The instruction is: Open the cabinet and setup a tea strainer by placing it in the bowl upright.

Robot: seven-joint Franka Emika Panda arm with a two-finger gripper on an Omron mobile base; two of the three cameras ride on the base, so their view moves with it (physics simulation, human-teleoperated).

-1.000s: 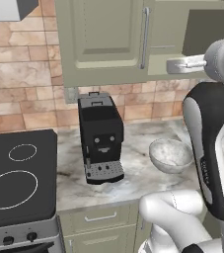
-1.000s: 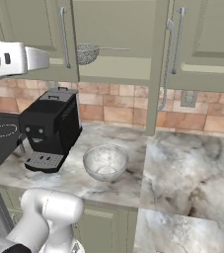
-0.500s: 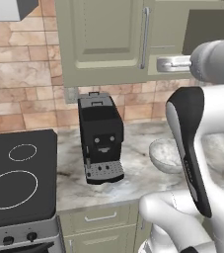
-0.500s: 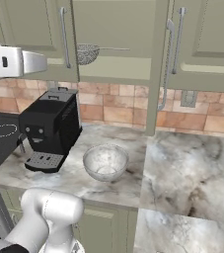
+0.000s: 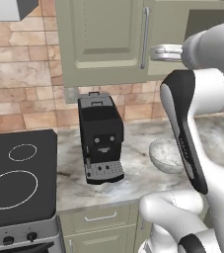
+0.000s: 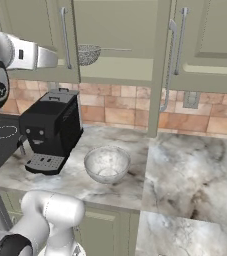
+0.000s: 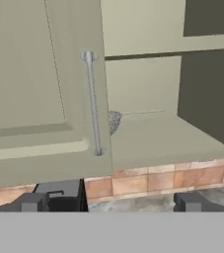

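Strainer [image 6: 88, 54]: one, lying on the shelf [image 6: 120, 75] inside the cabinet [image 6: 117, 37], basket toward the left door [image 6: 60, 35], thin handle running off toward 3 o'clock. In the hand view it peeks out from behind that door's edge, just right of the bar handle [image 7: 93, 104].
Cabinet: right door [image 6: 162, 65] swung out edge-on; the left one looks shut or nearly so and covers part of the basket.
Bowl [image 6: 107, 164]: one, on the counter [image 6: 195, 175] at about 5 o'clock below the strainer, beside the coffee machine [image 6: 50, 131] and apart from it, nothing in it.
Gripper [image 7: 112, 201]: jaws spread wide, nothing between them, facing the opening from well back; both tips show low in the hand view.
Step in hand: I'd say the reach for the left door's bar handle, to open that door.
Doing it well: come in square to the left door's bar handle, jaws either side of it. Later, take the strainer's thin handle or rim, not the mesh, so the basket stays mouth-up for the bowl.
Risk: clipping the door edge, or closing the jaws beside the bar handle.
Count: one strainer, one bowl, one coffee machine, one stove [image 5: 15, 178].
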